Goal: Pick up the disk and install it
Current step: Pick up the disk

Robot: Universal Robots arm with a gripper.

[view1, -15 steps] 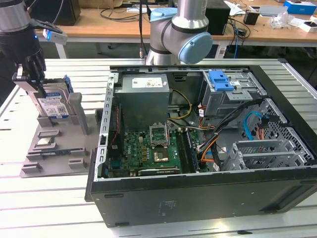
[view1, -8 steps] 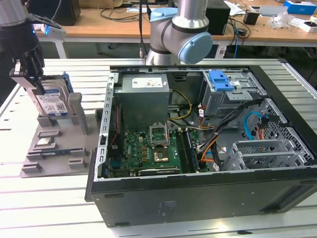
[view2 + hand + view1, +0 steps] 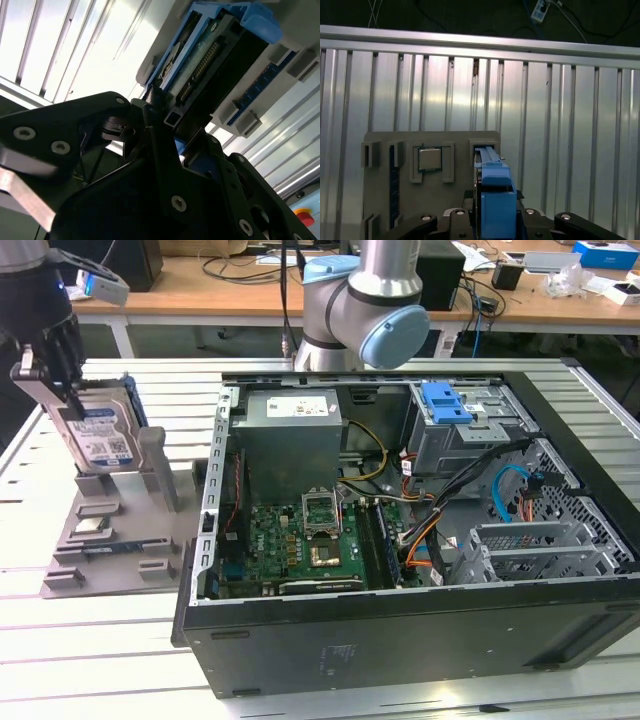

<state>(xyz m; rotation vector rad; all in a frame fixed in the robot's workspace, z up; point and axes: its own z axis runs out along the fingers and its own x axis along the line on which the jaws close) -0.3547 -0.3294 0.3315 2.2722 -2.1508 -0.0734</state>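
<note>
In the exterior view the disk [image 3: 103, 438] stands on edge in the grey moulded stand [image 3: 110, 535], at that view's far left. It is silver with a blue-and-white label and a bright blue bracket. My gripper [image 3: 66, 400] comes down on its upper edge, black fingers closed against both faces. In the first wrist view the blue bracket of the disk [image 3: 495, 192] sits between the gripper's finger bases [image 3: 495, 220]. The second wrist view shows the disk [image 3: 210, 55] edge-on, connector side visible, with a finger [image 3: 155, 125] lying along it. I cannot tell whether its lower edge still rests in the stand.
An open computer case [image 3: 400, 640] lies to the exterior view's right of the stand. It holds a motherboard [image 3: 310, 540], cables, and a drive cage with a blue latch [image 3: 445, 402]. The arm's base [image 3: 360, 300] stands behind it. A chip [image 3: 429, 159] rests in the stand.
</note>
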